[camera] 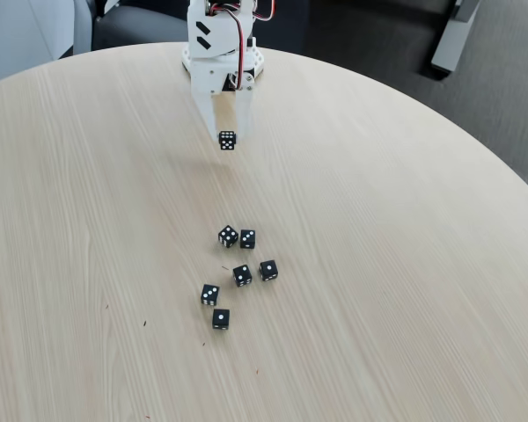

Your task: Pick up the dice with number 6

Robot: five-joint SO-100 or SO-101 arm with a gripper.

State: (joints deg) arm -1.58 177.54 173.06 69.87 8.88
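No printed text, label or brand can be read anywhere; the only readable signs are the white pips on the black dice. The die held in the gripper (226,140), toward the far edge of the round wooden table (405,264), shows a face crowded with about six pips. In the cluster near the middle of the table, one die (228,236) shows about five pips on top, its neighbour (247,238) two, another (242,275) about three, one (268,270) a single pip, one (210,294) two, and the nearest (221,318) a single pip.
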